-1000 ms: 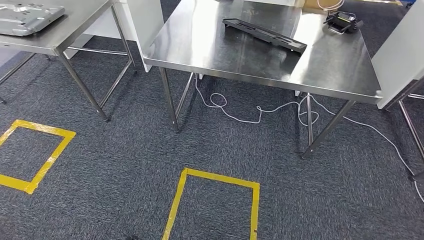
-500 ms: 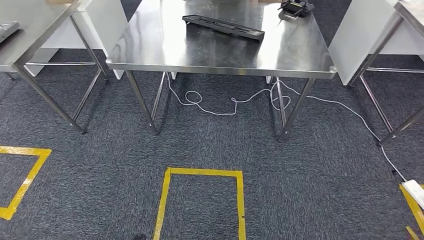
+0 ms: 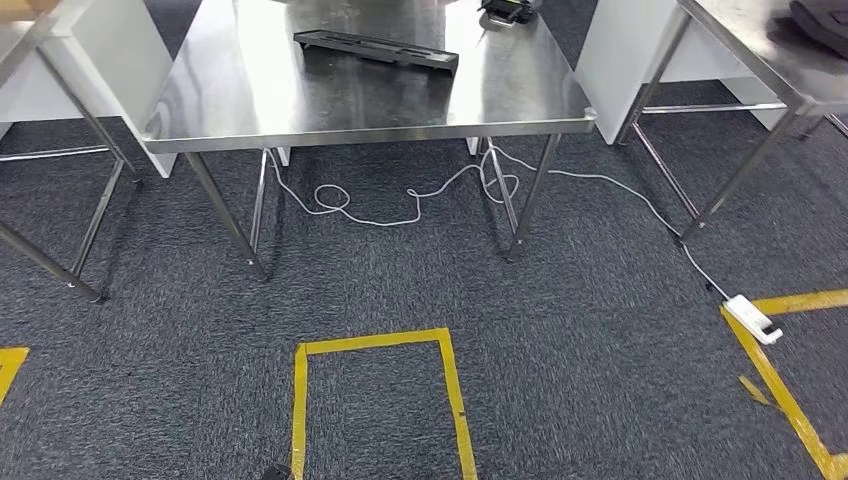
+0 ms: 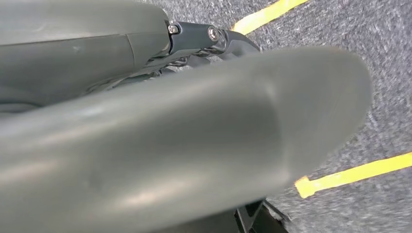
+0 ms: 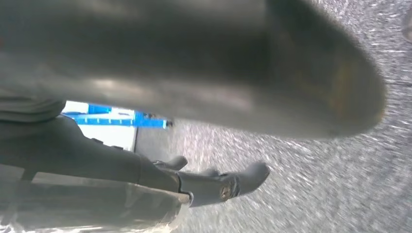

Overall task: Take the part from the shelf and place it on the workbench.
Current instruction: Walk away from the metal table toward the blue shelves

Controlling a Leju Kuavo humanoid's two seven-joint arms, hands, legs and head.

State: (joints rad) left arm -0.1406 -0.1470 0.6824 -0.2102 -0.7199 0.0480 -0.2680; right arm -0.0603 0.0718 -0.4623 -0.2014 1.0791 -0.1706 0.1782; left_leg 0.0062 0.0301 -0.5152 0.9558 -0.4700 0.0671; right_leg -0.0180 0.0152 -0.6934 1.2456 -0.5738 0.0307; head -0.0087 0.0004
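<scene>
We judge the task nearly done: the long black part (image 3: 377,47) already lies flat on the far half of the steel workbench (image 3: 250,110), with a small dark device (image 3: 508,10) at its far right edge. Our left hand (image 4: 160,141) hangs above the carpet and yellow floor tape (image 4: 350,174); whether it grips anything we cannot tell. Our right hand (image 5: 194,179) hangs likewise, fingers (image 5: 243,177) loosely extended, holding nothing.

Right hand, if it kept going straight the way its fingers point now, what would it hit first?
Probably the grey carpet. The right hand hangs free with its fingers stretched out over bare floor, and nothing shows between them and the carpet, though blur leaves the depth unclear.
</scene>
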